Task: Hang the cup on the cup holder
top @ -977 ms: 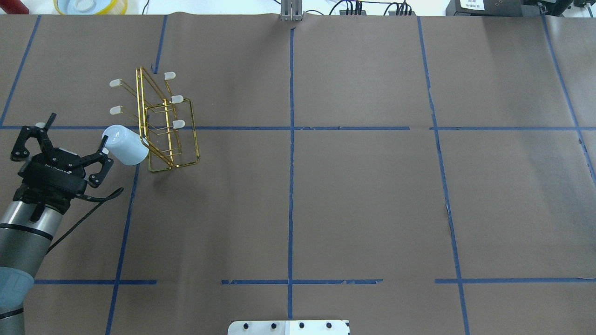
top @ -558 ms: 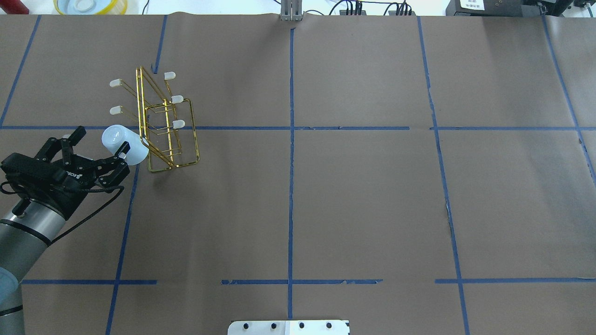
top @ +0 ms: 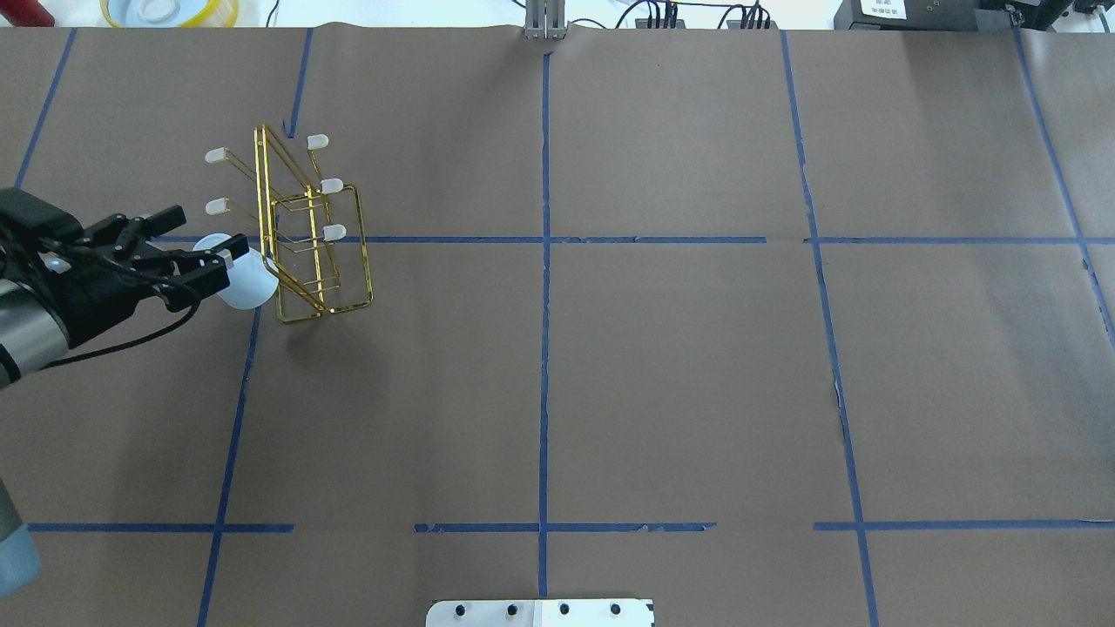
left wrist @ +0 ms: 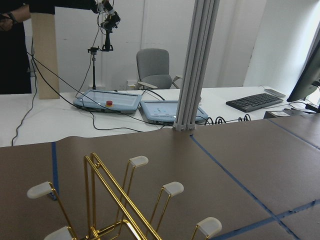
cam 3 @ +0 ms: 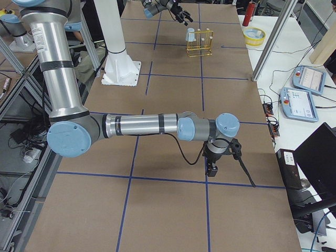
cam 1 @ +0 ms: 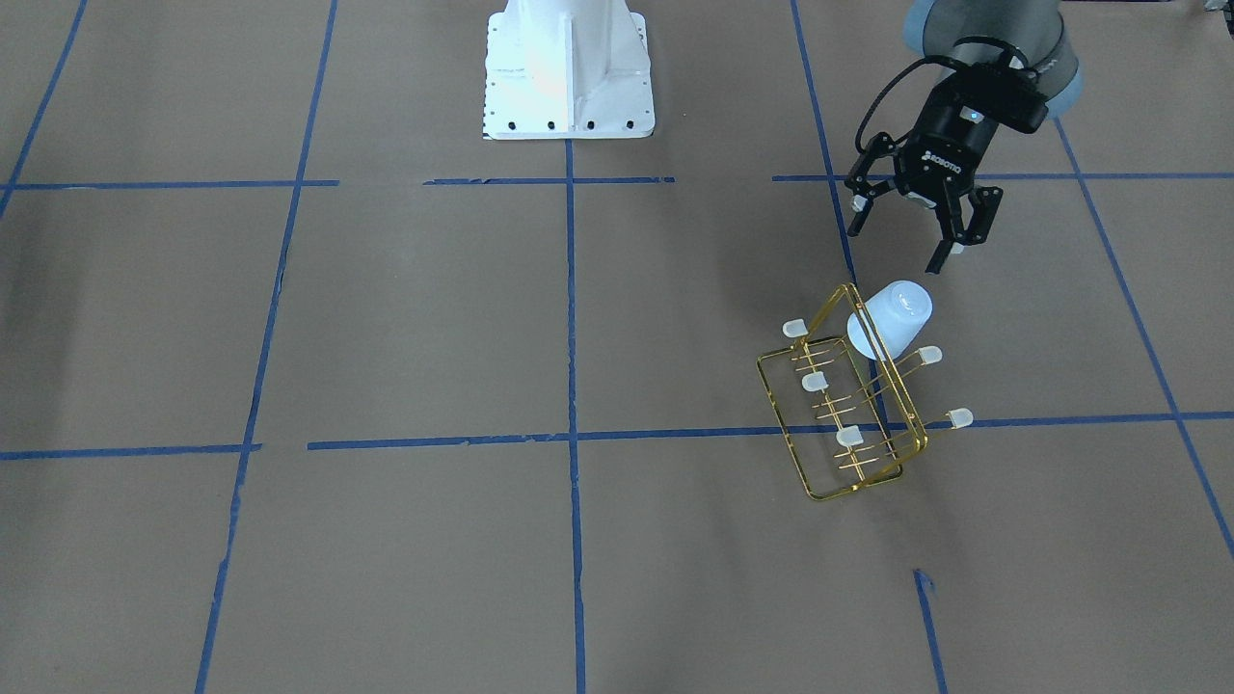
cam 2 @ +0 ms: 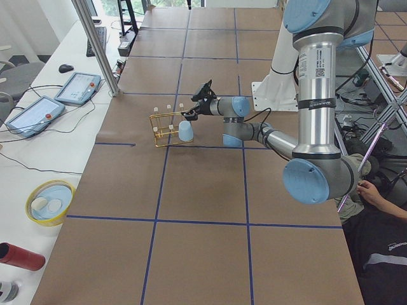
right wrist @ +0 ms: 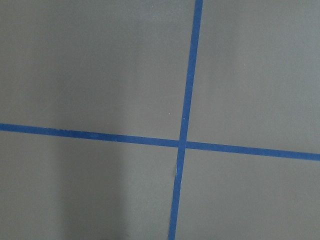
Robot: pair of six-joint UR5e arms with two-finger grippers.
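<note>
On an end prong of the cup holder [cam 1: 897, 390], nearest the robot, you have the cup [cam 1: 892, 318] hanging bottom-up and tilted against the gold frame. Your left gripper [cam 1: 904, 241] sits just beside it, fingers spread, holding nothing. Well apart along the brown table [cam 1: 386, 318], your right gripper [cam 3: 212, 168] points downward; its finger state cannot be told.

Your left gripper [top: 199, 242] at the left edge, jaws spread, one overlapping the pale cup [top: 253, 280], cup tilted against the gold cup holder [top: 334, 232], brown counter [top: 679, 374] beneath.
</note>
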